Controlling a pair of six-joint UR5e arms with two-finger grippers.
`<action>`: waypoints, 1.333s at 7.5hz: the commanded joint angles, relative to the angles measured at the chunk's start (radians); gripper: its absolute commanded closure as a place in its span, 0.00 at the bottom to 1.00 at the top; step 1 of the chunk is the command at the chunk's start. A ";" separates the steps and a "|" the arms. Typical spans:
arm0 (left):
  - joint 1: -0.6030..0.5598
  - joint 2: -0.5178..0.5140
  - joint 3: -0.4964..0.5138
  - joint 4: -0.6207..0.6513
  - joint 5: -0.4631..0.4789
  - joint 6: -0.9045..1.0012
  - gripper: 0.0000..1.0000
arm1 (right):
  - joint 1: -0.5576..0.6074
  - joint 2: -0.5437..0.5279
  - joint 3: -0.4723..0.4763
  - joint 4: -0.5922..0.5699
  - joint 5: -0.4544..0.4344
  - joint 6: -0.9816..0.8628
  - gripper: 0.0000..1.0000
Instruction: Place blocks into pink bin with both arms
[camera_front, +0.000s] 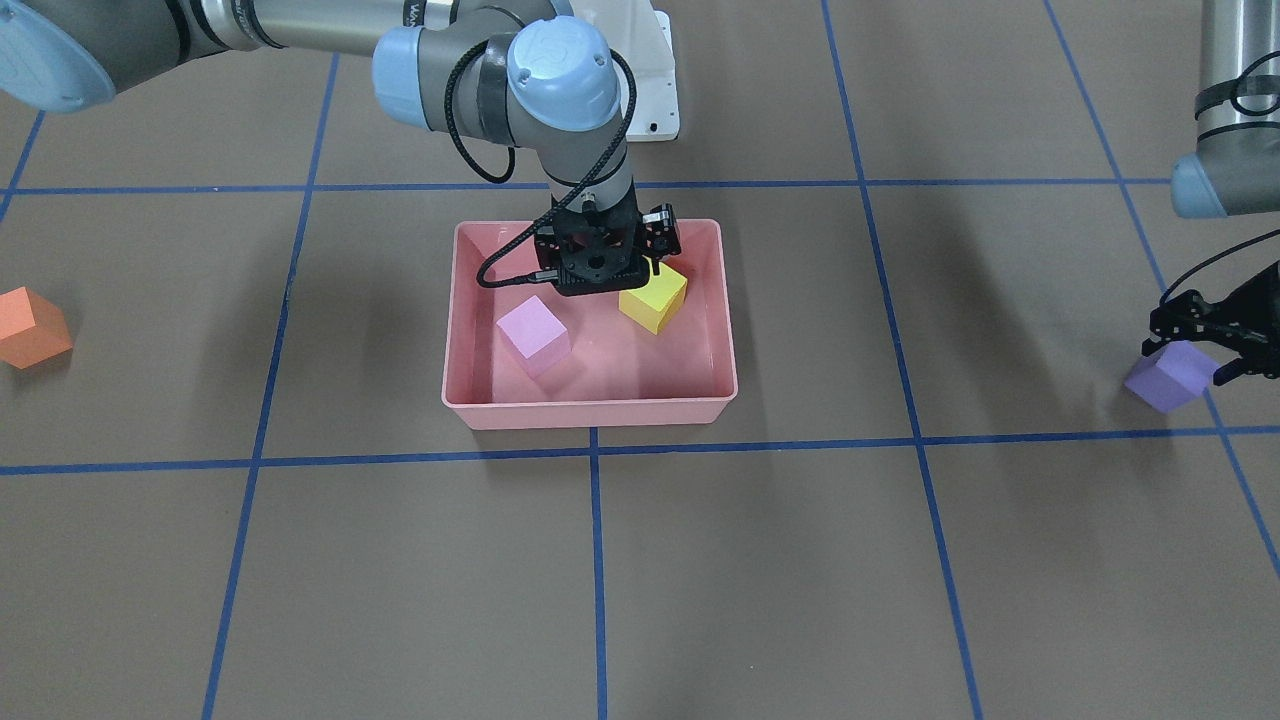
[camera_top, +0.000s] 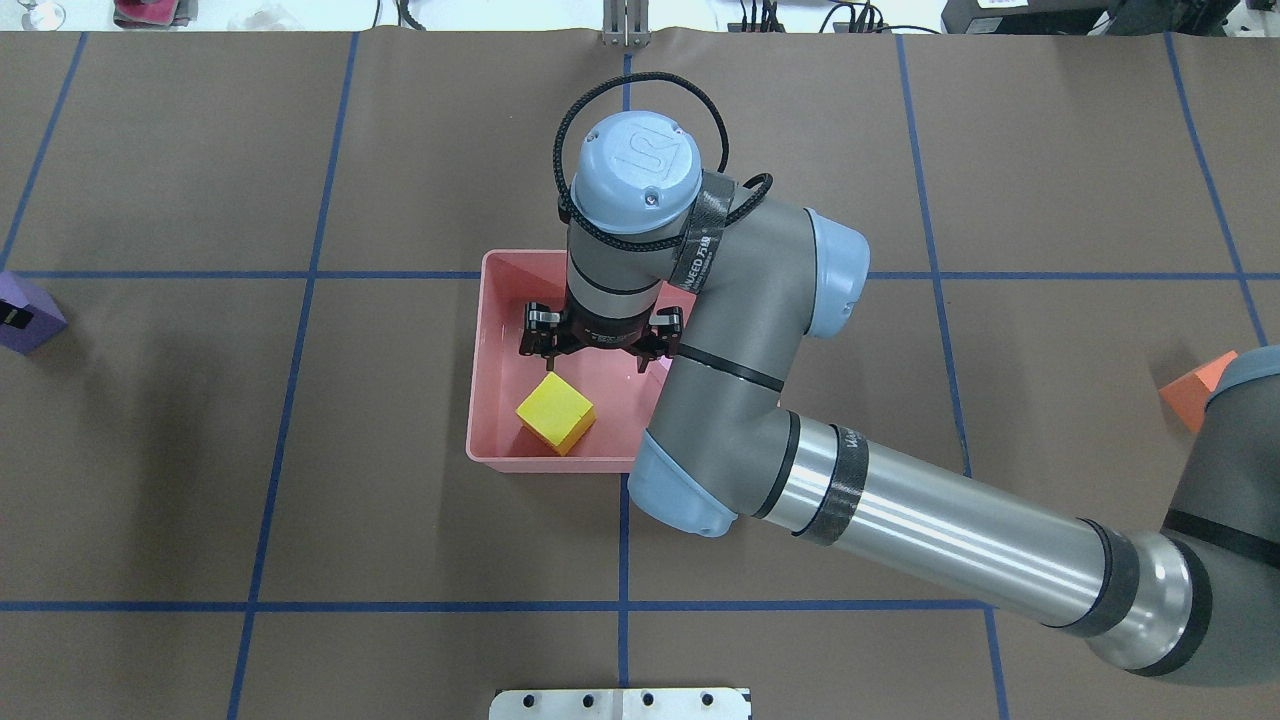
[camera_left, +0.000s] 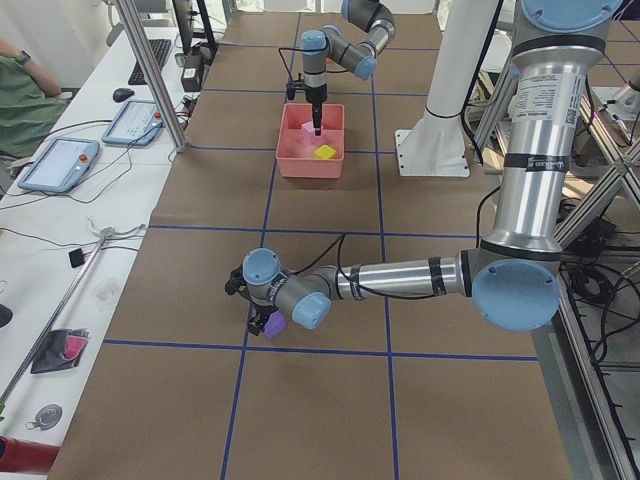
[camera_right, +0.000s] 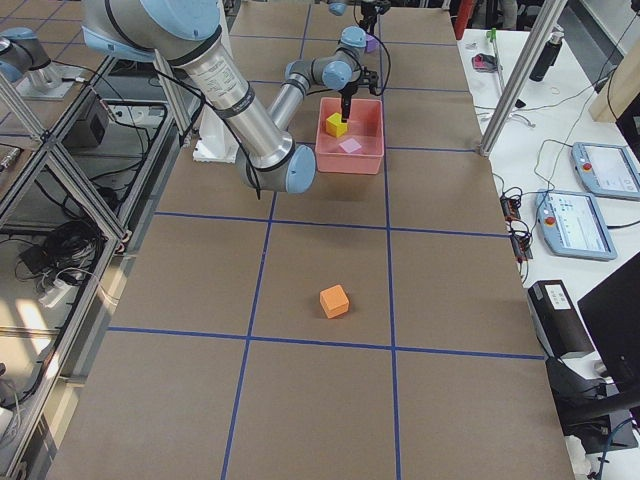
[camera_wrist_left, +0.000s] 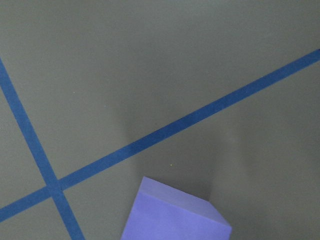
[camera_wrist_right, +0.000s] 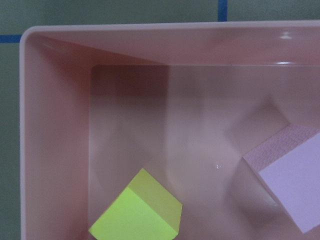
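Observation:
The pink bin (camera_front: 590, 410) holds the light pink block (camera_front: 535, 335) and the yellow block (camera_front: 652, 298). My right gripper (camera_front: 605, 282) hangs open and empty above the bin, between the yellow and pink blocks. The right wrist view shows both blocks, yellow (camera_wrist_right: 137, 210) and pink (camera_wrist_right: 295, 180), lying on the bin floor. My left gripper (camera_front: 1190, 358) is low over the purple block (camera_front: 1170, 378), its jaws apart on either side of the block's top. The purple block rests on the table (camera_wrist_left: 175, 215). The orange block (camera_front: 32, 328) lies alone far out on the robot's right side.
The brown table (camera_front: 700, 560) is marked with blue tape lines. A white base plate (camera_front: 655, 90) stands behind the bin. The right arm's forearm (camera_top: 930, 520) stretches across the table's right half and hides the pink block from overhead.

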 joint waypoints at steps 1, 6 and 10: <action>0.021 -0.002 0.003 0.003 0.004 0.001 0.00 | 0.007 0.000 0.009 -0.001 0.001 0.000 0.01; 0.026 -0.003 0.014 0.006 0.004 0.001 0.10 | 0.267 -0.309 0.375 -0.157 0.128 -0.246 0.01; 0.026 -0.028 -0.005 0.010 -0.005 -0.131 1.00 | 0.488 -0.472 0.458 -0.311 0.173 -0.669 0.01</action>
